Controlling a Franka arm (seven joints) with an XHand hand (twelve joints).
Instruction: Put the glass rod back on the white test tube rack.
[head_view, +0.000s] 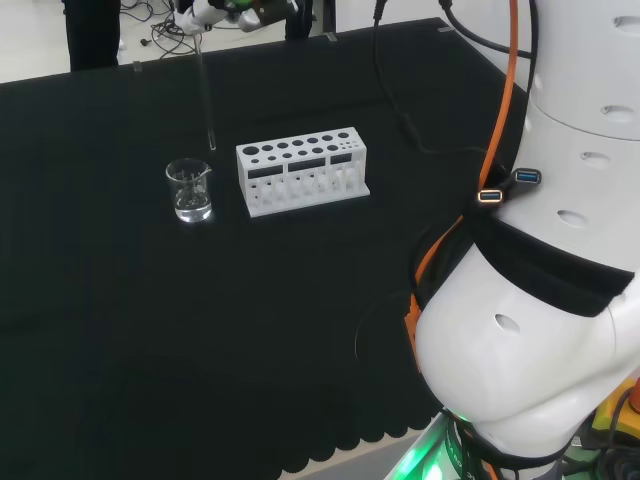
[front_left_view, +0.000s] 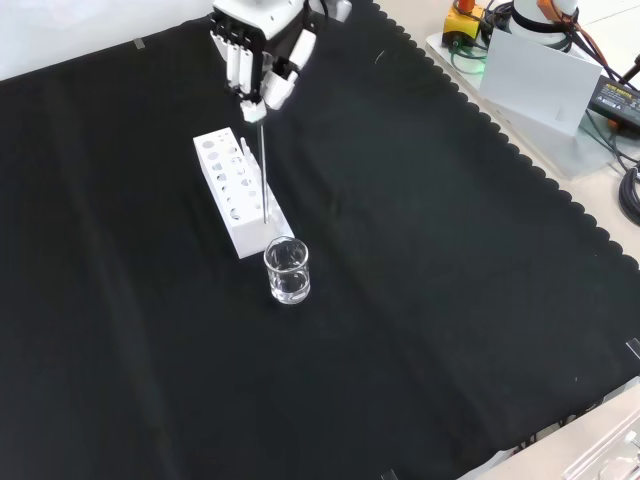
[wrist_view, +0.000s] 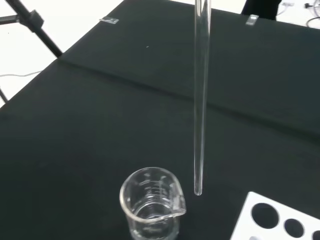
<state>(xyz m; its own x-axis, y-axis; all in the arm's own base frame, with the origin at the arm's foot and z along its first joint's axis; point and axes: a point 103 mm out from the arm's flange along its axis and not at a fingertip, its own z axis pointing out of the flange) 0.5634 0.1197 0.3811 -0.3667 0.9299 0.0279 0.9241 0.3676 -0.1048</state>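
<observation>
Black cloth (front_left_view: 420, 300) (bench), white floor beyond

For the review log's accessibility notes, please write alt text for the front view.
The hand at the view's top holds a glass rod by its upper end, the rod hanging upright in front of a white test tube rack on black cloth. A small clear beaker stands just below the rack's near end.

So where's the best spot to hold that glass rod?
At its top end, coming from above, as the hand does now. The rod is thin, long and hangs upright, so a top pinch leaves its lower tip free to drop into a hole of the rack.
</observation>
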